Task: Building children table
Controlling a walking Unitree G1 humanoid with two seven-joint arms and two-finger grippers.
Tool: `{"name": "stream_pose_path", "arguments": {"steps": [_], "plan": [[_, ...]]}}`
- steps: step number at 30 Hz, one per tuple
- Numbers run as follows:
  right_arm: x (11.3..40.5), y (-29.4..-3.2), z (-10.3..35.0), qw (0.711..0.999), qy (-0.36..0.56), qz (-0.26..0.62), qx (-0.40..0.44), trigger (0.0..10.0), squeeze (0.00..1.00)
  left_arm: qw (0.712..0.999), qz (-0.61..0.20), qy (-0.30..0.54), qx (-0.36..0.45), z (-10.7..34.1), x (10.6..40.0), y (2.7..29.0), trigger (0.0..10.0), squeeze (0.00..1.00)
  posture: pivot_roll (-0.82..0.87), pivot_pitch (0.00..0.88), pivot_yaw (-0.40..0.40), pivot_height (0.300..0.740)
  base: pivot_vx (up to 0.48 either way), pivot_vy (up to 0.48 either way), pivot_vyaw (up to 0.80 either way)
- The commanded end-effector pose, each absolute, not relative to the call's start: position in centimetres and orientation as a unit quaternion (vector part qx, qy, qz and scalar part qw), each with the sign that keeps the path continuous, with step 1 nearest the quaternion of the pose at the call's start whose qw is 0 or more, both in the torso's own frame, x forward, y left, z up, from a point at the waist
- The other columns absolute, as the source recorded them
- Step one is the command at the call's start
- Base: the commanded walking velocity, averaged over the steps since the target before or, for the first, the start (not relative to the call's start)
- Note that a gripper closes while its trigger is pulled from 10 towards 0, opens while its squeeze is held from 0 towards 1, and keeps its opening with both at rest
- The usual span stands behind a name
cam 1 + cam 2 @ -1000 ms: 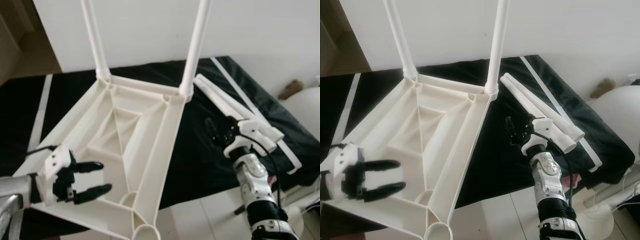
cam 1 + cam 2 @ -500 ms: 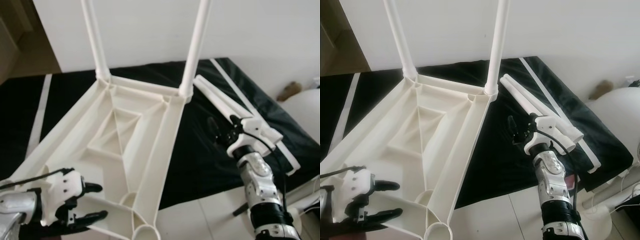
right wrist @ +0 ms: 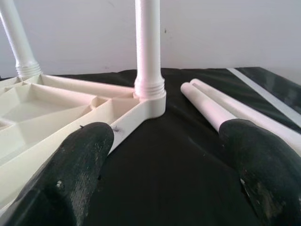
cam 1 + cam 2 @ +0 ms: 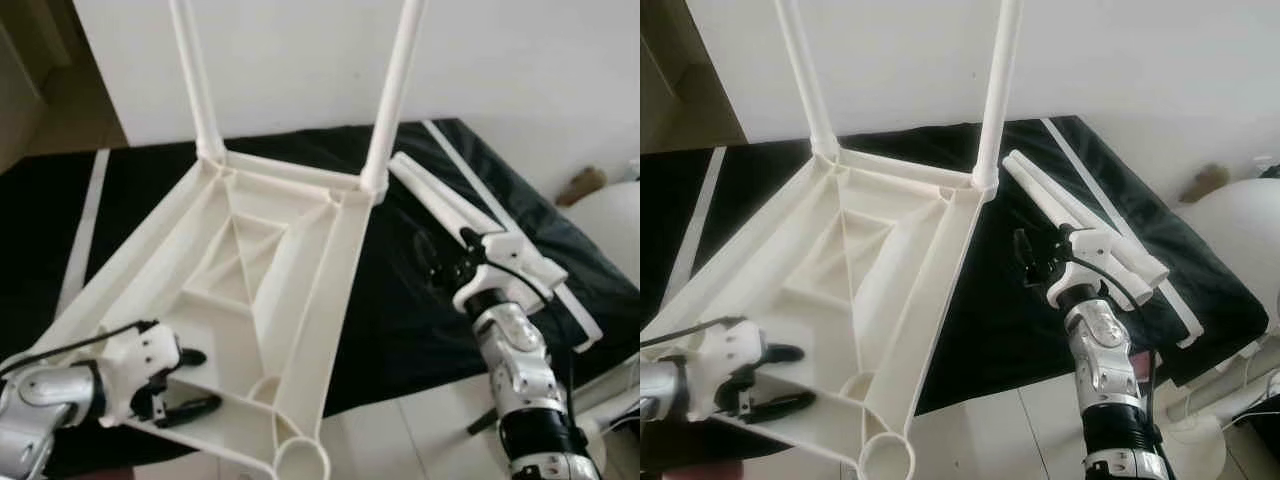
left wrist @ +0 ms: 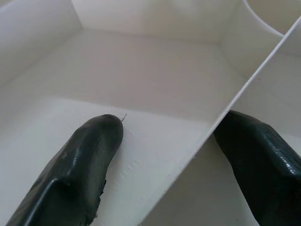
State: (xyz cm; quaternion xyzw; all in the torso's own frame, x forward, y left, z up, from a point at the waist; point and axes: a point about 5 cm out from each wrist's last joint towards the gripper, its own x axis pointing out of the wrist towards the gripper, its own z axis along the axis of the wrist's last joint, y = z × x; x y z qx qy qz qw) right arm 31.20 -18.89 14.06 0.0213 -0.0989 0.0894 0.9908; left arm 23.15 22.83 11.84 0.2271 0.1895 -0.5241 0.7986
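A white plastic table top (image 4: pixel 260 250) lies upside down on a black cloth. Two white legs (image 4: pixel 395 90) stand screwed into its far corners. Two loose legs (image 4: pixel 450 205) lie on the cloth to its right. An empty round socket (image 4: pixel 300 460) shows at the near corner. My left gripper (image 4: pixel 200 380) is open at the near-left edge of the table top, its fingers (image 5: pixel 89 155) on either side of a thin rib (image 5: pixel 225 117). My right gripper (image 4: pixel 440 268) hovers open over the cloth, between the table top and the loose legs (image 3: pixel 211 106), holding nothing.
The black cloth (image 4: pixel 400 320) ends at a near edge with pale floor tiles (image 4: pixel 400 440) below. A white round object (image 4: pixel 615 215) and a small brown thing (image 4: pixel 582 180) sit at the right. A white wall (image 4: pixel 300 60) stands behind.
My left gripper has dropped from above the table top's near-left part to its edge and now straddles a rib. The right arm has barely moved.
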Motion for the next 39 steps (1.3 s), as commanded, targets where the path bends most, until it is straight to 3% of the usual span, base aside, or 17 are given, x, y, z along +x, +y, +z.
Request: {"name": "stream_pose_path", "arguments": {"steps": [1,9,17,32,39], "plan": [[31.0,-19.1,13.8,0.992,-0.092,0.079,0.027,10.0,0.00,0.865,-0.405,0.152,0.254,12.2,24.7,23.7,10.0,0.00,0.04,0.040,-0.027,0.740,0.000,0.000,0.00],[30.9,-19.5,13.7,0.995,-0.087,0.038,0.024,10.0,0.00,0.912,-0.316,0.107,0.237,13.3,27.0,24.0,10.0,0.00,0.03,0.054,-0.013,0.740,0.000,0.000,0.00],[30.7,-21.1,14.2,0.996,-0.087,0.020,0.014,10.0,0.00,0.930,-0.258,0.131,0.228,12.5,27.7,24.9,10.0,0.00,0.02,0.063,-0.009,0.740,0.000,0.000,0.00],[31.0,-20.8,14.7,0.995,-0.091,0.020,0.015,10.0,0.00,0.923,-0.219,0.205,0.240,11.0,28.5,26.0,10.0,0.00,0.03,0.076,-0.006,0.740,0.000,0.000,0.00],[30.8,-20.8,14.9,0.995,-0.096,0.016,0.017,10.0,0.00,0.933,-0.118,0.231,0.250,11.0,29.6,27.6,10.0,0.00,0.03,0.080,0.005,0.740,0.000,0.000,0.00]]}}
